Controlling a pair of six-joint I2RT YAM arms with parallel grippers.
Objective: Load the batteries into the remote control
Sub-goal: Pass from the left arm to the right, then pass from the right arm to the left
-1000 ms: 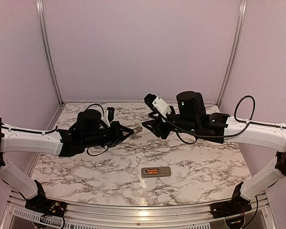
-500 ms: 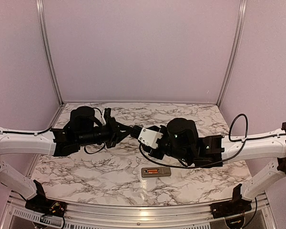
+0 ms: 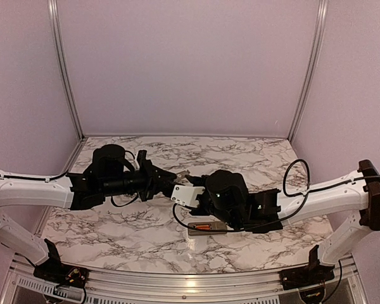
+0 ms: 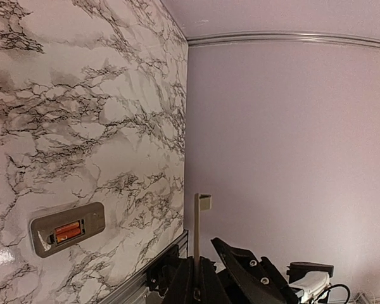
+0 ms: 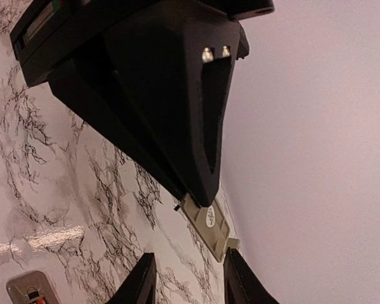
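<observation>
remote control w/ batts seated is found lower centre of top view, long axis L-R, just below right arm, which is nearer. right gripper is held apart, empty. cover plate is pinched in left gripper.

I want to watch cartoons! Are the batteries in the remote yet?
In. The batteries show orange inside the remote control's open back recess.

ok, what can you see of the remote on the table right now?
The slim grey rectangular remote control lies flat on the marble table, back up, near the front edge. Its battery recess is open, with orange-copper batteries seated inside; their count is unclear. Its small grey cover plate is off, pinched in the left claw. Nothing grips the remote; in the top view the right arm hides part of it.
</observation>
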